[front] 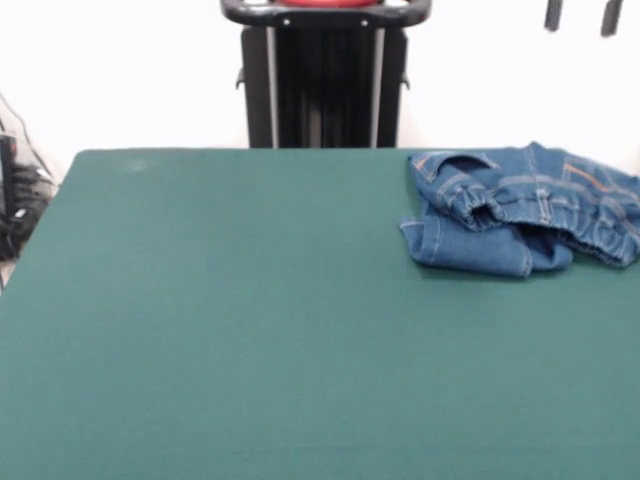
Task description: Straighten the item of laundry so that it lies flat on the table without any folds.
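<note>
The jeans (pixel 525 210) sit in a heap at the far right side of the table (pixel 230 320), close to the back edge. They run off the right side of the picture, so part of them is hidden. They are not flat at all. The stretchy waist is bunched up and faces the front, and cloth is folded over on top of itself. One blue flap sticks out low on the left of the heap, with orange stitching along its edge. The heap is longer from side to side than from front to back, so I think the long way of the jeans runs along the back edge. I cannot tell which end holds the leg ends.

The rest of the green top is wide, so there is lots of room to spread the jeans toward the middle.

The gripper (pixel 582 15) hangs high up at the top right, above the heap. Only two dark tips show, with a gap between them, so it looks open and holds nothing. I think it is moving there because the heap is right below. No flattening is done yet.
</note>
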Controlling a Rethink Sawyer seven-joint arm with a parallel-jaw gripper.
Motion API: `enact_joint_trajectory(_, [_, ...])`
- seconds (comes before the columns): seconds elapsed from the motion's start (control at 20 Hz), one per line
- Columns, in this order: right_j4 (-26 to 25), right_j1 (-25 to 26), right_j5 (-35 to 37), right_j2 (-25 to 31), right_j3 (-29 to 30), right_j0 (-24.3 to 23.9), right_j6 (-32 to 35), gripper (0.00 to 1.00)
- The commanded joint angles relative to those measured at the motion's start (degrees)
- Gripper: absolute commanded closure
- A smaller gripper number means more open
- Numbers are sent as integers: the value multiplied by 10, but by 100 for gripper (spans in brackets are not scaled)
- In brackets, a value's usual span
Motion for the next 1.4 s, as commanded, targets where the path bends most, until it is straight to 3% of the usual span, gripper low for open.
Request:
enact_joint_trajectory(0.05, [20, 115, -122, 40, 0, -25, 153, 0])
enact_joint_trajectory(0.6, [23, 207, -281, 121, -6, -88, 143, 0])
enact_joint_trajectory(1.05, [70, 169, -182, 131, -41, -65, 140, 0])
enact_joint_trajectory(1.4, [96, 187, -165, 125, -49, -35, 146, 0])
